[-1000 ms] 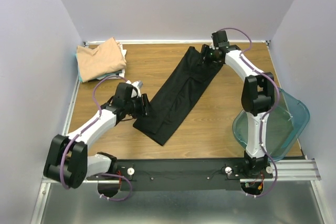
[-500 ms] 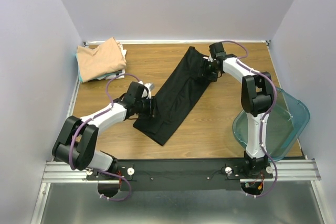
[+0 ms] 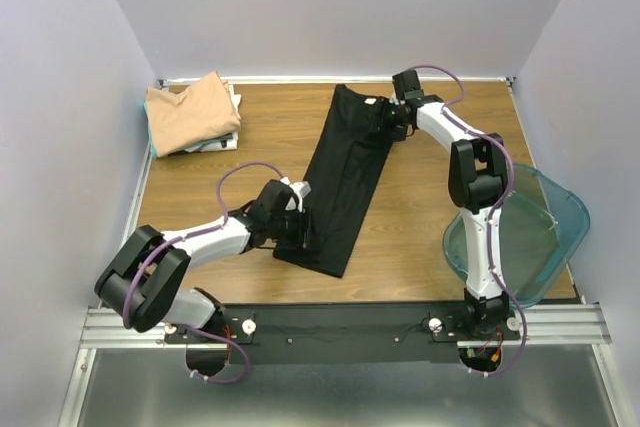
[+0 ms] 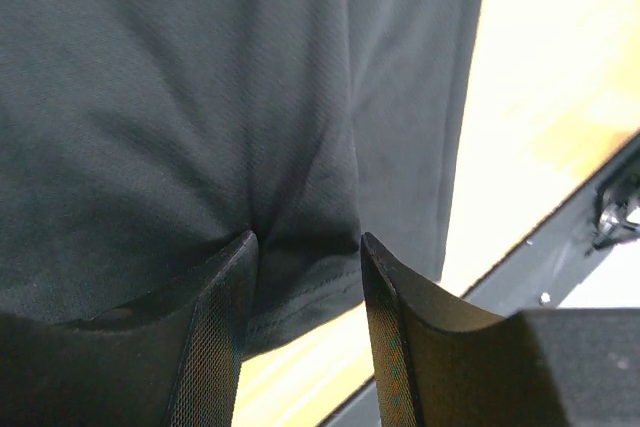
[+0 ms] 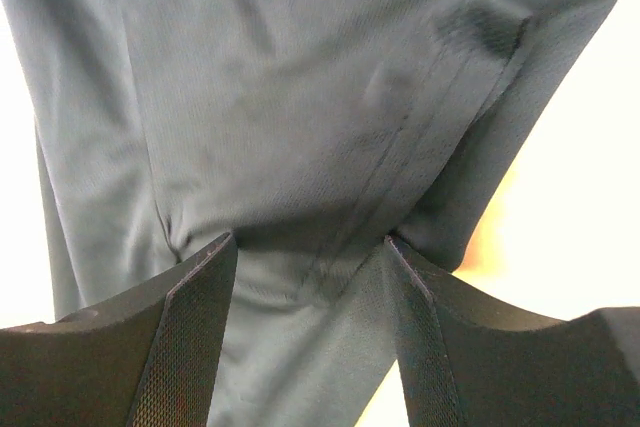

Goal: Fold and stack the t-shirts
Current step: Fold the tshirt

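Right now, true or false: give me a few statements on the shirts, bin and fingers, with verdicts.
1. The black cloth t-shirt lies as a long narrow strip on the wooden table. True.
2. The tan folded t-shirt sits in the clear teal plastic bin. False: it tops a pile at the far left corner.
3. The left arm's fingers and the right arm's fingers press, part open, on its opposite ends. True.
4. The black shirt touches the tan one. False: bare wood separates them.

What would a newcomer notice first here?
A black t-shirt, folded into a strip, lies slantwise on the table, the left pincer resting part open on its near end and the right pincer on its far end. A tan t-shirt lies folded at the far left corner; a teal bin sits at the right edge.
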### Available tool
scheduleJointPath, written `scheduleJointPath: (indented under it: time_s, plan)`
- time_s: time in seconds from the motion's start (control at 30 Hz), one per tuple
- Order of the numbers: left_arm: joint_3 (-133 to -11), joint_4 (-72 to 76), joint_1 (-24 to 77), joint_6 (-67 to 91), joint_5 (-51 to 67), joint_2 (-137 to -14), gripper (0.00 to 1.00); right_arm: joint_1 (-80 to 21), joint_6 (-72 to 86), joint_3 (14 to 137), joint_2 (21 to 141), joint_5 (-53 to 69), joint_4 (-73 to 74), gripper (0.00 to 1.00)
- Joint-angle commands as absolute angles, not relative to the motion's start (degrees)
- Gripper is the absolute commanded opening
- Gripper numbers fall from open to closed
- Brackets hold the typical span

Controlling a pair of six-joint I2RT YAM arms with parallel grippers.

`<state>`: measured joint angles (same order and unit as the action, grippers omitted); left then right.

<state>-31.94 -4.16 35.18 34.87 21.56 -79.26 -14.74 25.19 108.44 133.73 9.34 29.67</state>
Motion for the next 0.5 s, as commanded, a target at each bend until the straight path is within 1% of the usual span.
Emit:
scheduleJointPath:
  time_s: [0.0, 0.13, 0.47]
  plan:
    - [-29.0, -3.0, 38.5, 39.7, 22.9, -78.7, 0.54, -14.9, 23.5, 109.8, 141.1, 8.3, 31.6, 0.67]
    - [-29.3, -0.4, 41.4, 41.5, 23.8, -79.2, 0.54, -15.0, 23.0, 111.6, 142.2, 9.8, 31.6, 0.67]
    - [-33.4, 7.7, 49.6, 45.1, 25.5, -86.0, 0.54, -14.9, 22.3, 114.7, 143.7, 11.2, 31.6, 0.67]
